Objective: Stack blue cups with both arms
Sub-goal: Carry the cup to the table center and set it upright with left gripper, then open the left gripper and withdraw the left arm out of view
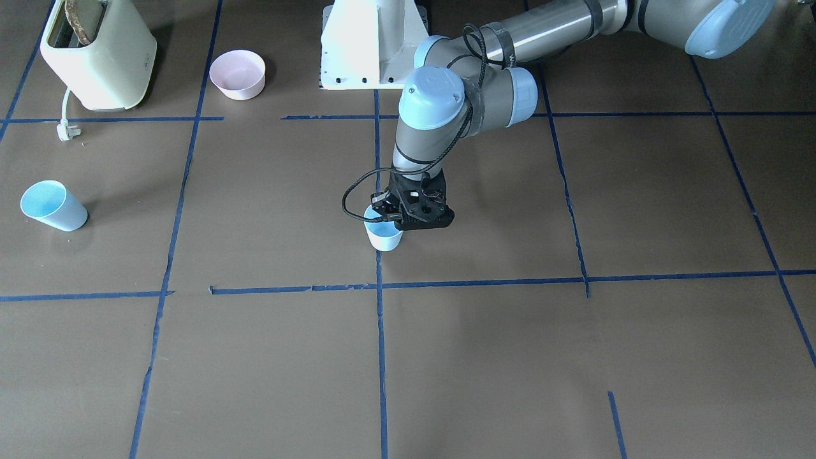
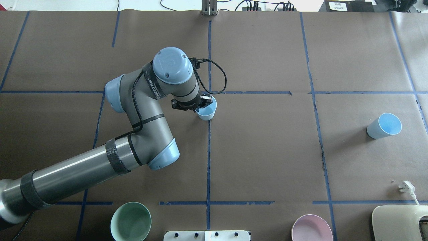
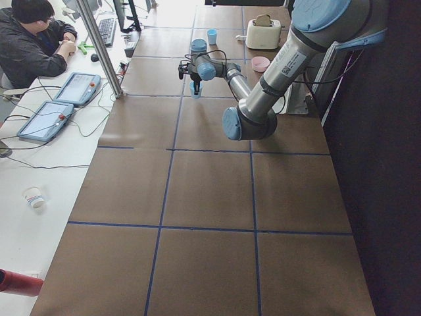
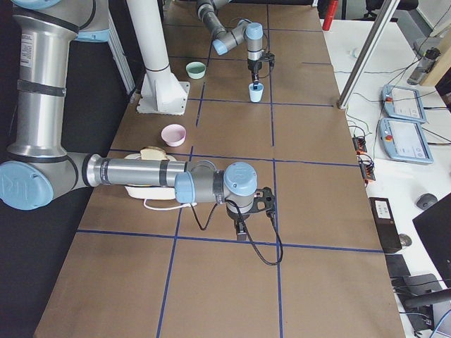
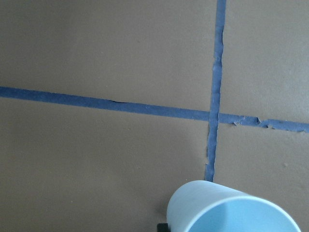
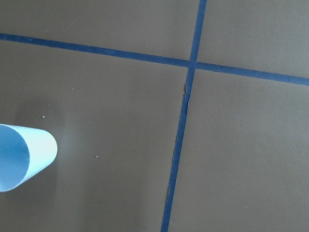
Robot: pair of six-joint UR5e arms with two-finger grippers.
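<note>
One blue cup (image 1: pixel 383 236) stands upright at the table's middle, just beside the crossing of blue tape lines. My left gripper (image 1: pixel 413 212) comes down from above and is shut on its rim; the cup also shows in the overhead view (image 2: pixel 206 112) and low in the left wrist view (image 5: pixel 231 210). The second blue cup (image 2: pixel 384 126) stands alone far to my right, seen also in the front view (image 1: pixel 52 205) and at the left edge of the right wrist view (image 6: pixel 21 157). My right gripper (image 4: pixel 243 224) shows only in the exterior right view; I cannot tell whether it is open or shut.
A cream toaster (image 1: pixel 99 54) with its loose plug (image 1: pixel 65 131) and a pink bowl (image 1: pixel 238 74) sit near the robot's right side. A mint-green bowl (image 2: pixel 130 221) sits near the base on the left side. The white pedestal (image 1: pixel 373 44) stands between them. An operator (image 3: pixel 36 46) sits beyond the table.
</note>
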